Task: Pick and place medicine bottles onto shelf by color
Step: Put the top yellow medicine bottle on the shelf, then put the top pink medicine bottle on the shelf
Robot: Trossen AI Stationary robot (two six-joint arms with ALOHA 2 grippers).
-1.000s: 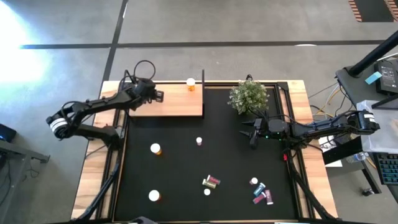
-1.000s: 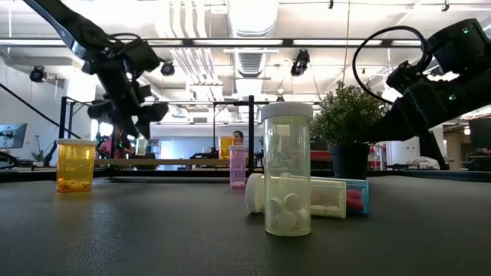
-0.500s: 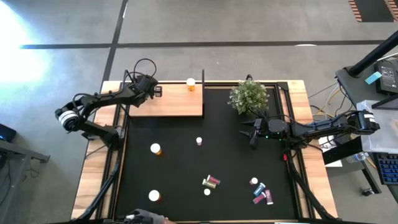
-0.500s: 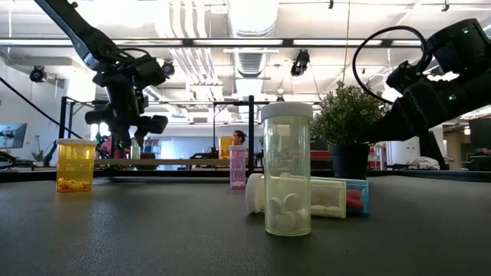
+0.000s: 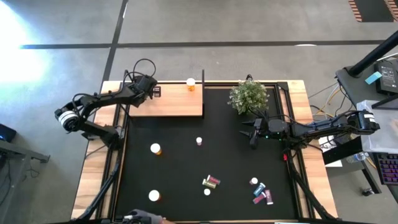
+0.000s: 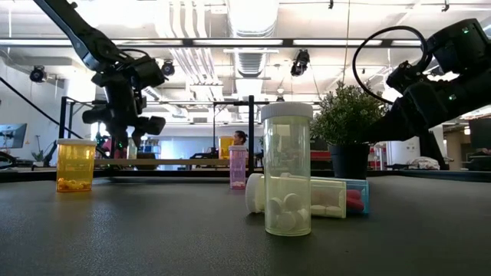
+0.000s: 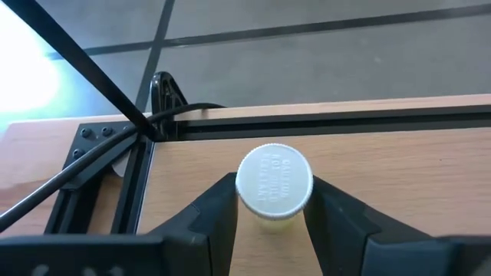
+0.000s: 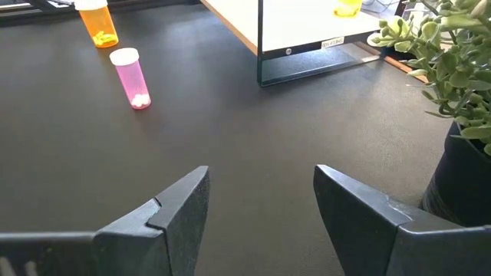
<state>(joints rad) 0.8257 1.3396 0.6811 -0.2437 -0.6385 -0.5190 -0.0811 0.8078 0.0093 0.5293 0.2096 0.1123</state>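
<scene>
- While the left gripper stands clamped on a white-capped bottle over the shelf, releasing before it seats risks toppling.
- Right gripper waits with fingers apart near the plant; sweeping outward could brush foliage.

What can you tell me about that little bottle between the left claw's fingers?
The yellowish bottle has a round white cap with raised lettering and a pale, see-through body that looks like plastic. It stands upright over the far left corner of the light-wood shelf, with the left gripper closed on it, one dark finger against each side just below the cap. Whether its base rests on the board cannot be told. Its contents are hidden.
</scene>
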